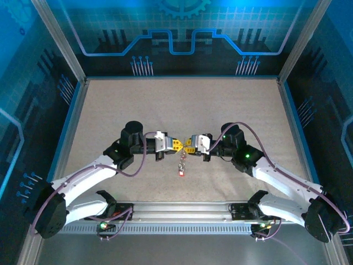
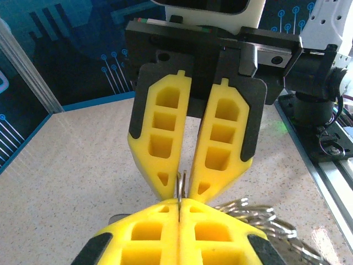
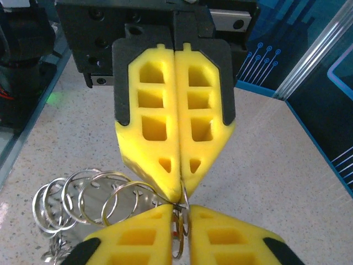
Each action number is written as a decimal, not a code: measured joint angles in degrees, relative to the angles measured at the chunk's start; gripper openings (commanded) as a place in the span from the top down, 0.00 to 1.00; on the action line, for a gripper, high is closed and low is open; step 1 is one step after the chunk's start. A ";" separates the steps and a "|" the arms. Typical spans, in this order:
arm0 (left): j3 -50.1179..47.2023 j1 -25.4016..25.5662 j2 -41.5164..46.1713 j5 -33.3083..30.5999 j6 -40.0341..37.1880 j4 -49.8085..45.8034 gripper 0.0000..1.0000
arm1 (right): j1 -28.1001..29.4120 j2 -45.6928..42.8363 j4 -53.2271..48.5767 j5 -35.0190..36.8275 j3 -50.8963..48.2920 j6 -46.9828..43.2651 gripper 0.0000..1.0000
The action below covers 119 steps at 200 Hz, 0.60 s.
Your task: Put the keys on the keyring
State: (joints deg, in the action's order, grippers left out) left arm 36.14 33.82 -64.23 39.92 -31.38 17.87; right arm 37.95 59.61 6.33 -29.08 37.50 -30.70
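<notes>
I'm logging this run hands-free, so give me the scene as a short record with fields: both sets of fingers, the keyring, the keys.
left fingers: shut, tips pinching a ring of the keyring
right fingers: tip to tip with the left ones, slightly open and closing on a ring at the same spot
keyring: chain of silvery rings, hanging to one side below the pinch
key: one red tag dangles at the chain's low end; cannot tell if it touches the table
table: speckled beige
</notes>
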 measured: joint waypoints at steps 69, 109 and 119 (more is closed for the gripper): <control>0.00 0.44 0.55 -3.26 -0.74 -4.09 0.78 | 0.98 -0.13 -5.99 3.48 0.20 -1.14 0.99; 0.92 1.29 0.57 -6.08 -3.54 -8.94 0.78 | 2.67 0.87 -10.47 6.62 2.32 -1.92 1.00; 1.88 1.68 0.17 -6.88 -4.42 -10.21 0.78 | 2.69 1.09 -11.08 7.10 2.56 -1.95 1.00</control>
State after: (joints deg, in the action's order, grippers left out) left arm 38.02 35.51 -64.05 33.04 -35.79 7.66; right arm 40.64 60.71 -4.75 -21.98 40.05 -32.64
